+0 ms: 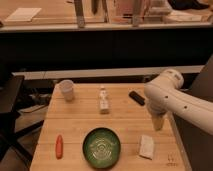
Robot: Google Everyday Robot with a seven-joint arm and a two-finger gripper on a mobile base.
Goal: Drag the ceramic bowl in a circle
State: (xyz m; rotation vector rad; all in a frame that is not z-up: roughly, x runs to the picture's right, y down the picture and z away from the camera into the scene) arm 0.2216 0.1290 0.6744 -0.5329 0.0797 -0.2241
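Observation:
The ceramic bowl [102, 147], dark green with a pale swirl inside, sits on the wooden table [80, 120] near its front edge, at the middle. My gripper [158, 123] hangs from the white arm [167, 95] over the table's right side. It is to the right of the bowl and a little farther back, apart from it.
A white cup [66, 90] stands at the back left. A small white bottle [103, 99] stands at the back middle. A black object [136, 97] lies at the back right. An orange carrot [59, 146] lies front left. A white cloth [147, 146] lies front right.

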